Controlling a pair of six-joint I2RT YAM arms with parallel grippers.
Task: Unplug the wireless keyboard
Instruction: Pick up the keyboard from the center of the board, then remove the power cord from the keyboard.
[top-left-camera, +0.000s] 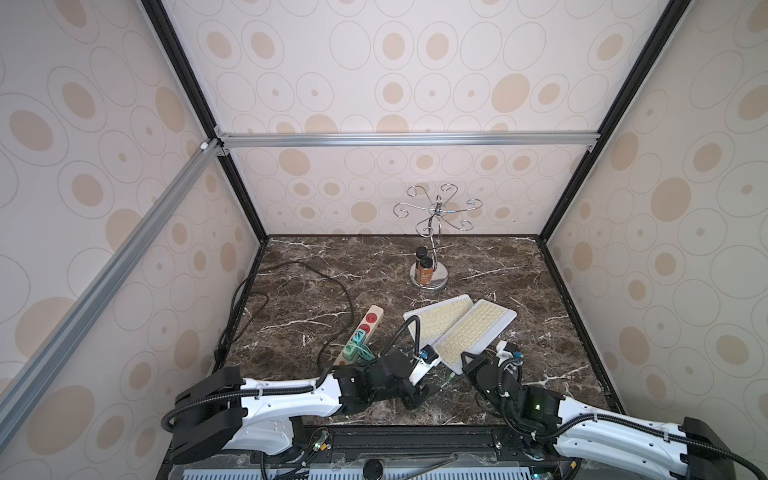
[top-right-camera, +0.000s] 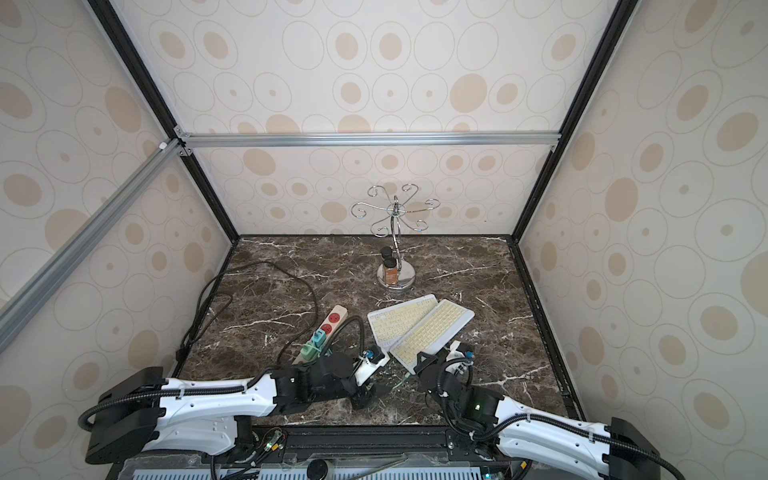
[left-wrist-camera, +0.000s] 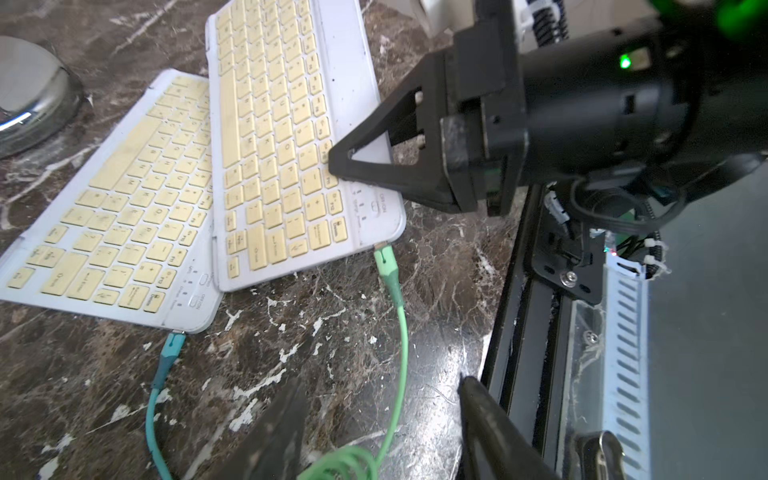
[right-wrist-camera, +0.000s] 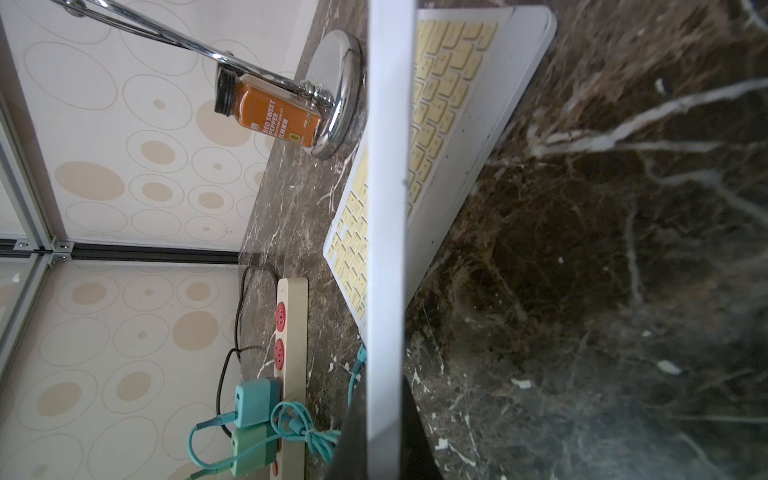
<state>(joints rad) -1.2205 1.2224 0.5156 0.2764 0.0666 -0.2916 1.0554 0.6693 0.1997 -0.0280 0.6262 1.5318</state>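
White keyboard (top-left-camera: 473, 334) overlapping its twin (top-left-camera: 440, 318): right gripper (left-wrist-camera: 337, 165) clamps it, left gripper (left-wrist-camera: 380, 380) apart.

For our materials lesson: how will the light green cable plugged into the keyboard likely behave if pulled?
Probably floppy: the light green cable curves and bunches into loose loops. Likely light for its length, being thin. Its plug end looks stiffer, so it should pull straight out while the right gripper pins the keyboard.
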